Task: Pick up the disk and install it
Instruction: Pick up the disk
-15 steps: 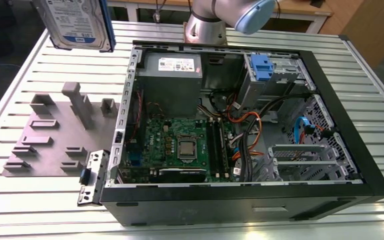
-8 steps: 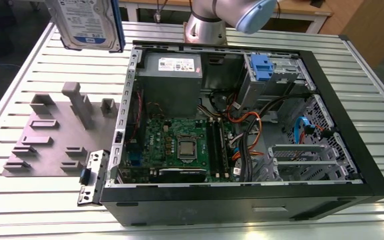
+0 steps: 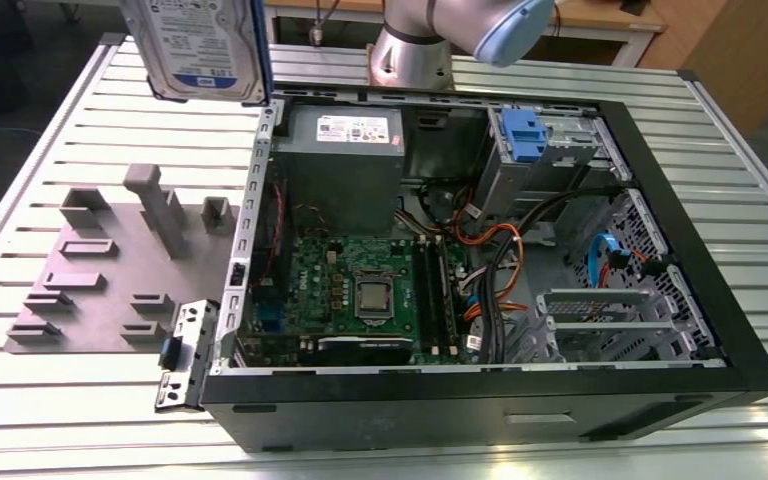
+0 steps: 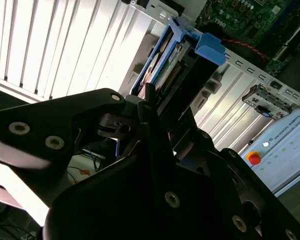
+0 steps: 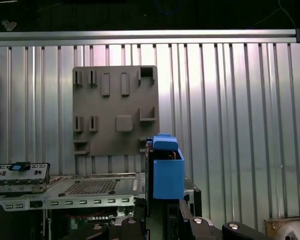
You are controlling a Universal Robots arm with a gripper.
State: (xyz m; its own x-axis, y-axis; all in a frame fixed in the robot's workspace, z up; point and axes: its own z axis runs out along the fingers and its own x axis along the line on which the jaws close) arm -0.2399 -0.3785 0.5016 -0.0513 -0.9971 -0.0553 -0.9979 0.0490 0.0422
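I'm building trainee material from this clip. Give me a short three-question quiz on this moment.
1. True or false: the disk already sits inside the computer case.
2. What do the jaws hold? A the disk; B a screwdriver; C nothing.
3. In the exterior view, on which side of the case does the grey fixture plate lie?
Key: 1 false, it hangs in the air outside the case; 2 A; 3 the exterior view's left.
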